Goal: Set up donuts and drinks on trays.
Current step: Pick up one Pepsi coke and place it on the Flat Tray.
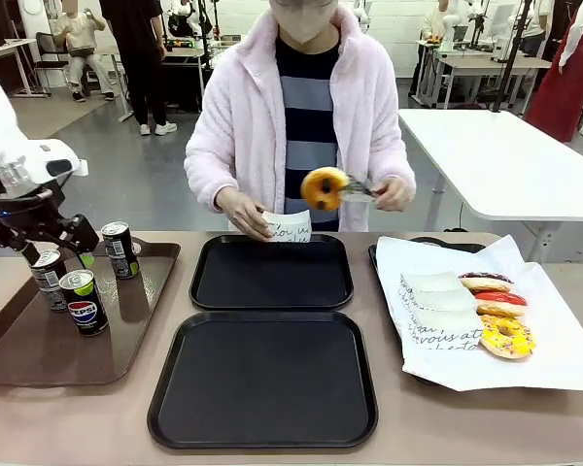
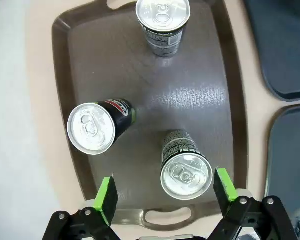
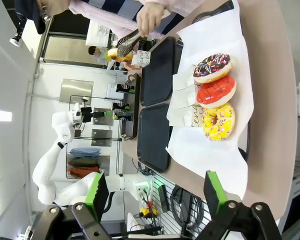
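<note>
The person holds a donut (image 1: 325, 188) in tongs (image 1: 360, 189) over the back rim of the far black tray (image 1: 272, 277), probably to sleeve it. Left of this tray, the left gripper (image 2: 165, 191) has its fingers spread over a Pepsi can (image 2: 186, 174), I think to grasp it. The right gripper (image 3: 155, 192) has its fingers spread too.

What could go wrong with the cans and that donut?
1. The left gripper is open above one can. A second can stands near, so a finger might knock it over on the brown tray.
2. The person's tongs pinch the donut above the paper sleeve; it could slip and miss.
</note>
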`<state>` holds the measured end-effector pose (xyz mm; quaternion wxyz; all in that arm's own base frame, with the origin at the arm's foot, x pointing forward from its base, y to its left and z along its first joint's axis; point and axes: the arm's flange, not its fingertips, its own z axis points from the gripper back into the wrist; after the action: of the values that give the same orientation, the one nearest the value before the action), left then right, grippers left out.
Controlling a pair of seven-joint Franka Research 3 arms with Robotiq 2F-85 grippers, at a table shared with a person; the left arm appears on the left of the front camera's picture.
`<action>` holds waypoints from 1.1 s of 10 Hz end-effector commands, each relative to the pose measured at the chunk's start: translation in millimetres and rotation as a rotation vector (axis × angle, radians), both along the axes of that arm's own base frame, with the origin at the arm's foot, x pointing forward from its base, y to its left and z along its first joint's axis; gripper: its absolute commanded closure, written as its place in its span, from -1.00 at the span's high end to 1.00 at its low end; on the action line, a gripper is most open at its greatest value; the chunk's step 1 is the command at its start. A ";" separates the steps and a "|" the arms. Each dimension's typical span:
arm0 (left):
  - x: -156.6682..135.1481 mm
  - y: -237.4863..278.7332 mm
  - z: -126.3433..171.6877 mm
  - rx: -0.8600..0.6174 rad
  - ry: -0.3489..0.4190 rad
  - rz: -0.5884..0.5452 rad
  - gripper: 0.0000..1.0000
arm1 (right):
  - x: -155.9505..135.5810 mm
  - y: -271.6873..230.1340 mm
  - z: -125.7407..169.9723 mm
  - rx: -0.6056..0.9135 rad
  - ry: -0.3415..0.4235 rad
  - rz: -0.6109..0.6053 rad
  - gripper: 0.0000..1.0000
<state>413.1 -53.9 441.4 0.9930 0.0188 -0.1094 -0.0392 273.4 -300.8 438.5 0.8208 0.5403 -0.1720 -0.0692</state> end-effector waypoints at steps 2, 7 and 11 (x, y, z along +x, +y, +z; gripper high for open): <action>-6.9 -19.6 0.1 0.026 -0.019 0.027 1.00 | -0.6 -1.4 -0.5 0.010 -0.006 -0.001 1.00; -1.1 -8.6 -0.6 0.024 -0.004 0.002 1.00 | -0.6 -1.4 -0.5 0.010 -0.006 -0.001 1.00; -1.4 -8.9 0.4 0.010 -0.005 0.013 1.00 | -0.6 -1.4 -0.5 0.010 -0.006 -0.001 1.00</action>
<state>411.7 -63.2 441.8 0.9929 0.0243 -0.1115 -0.0339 273.4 -300.8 438.5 0.8208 0.5403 -0.1720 -0.0692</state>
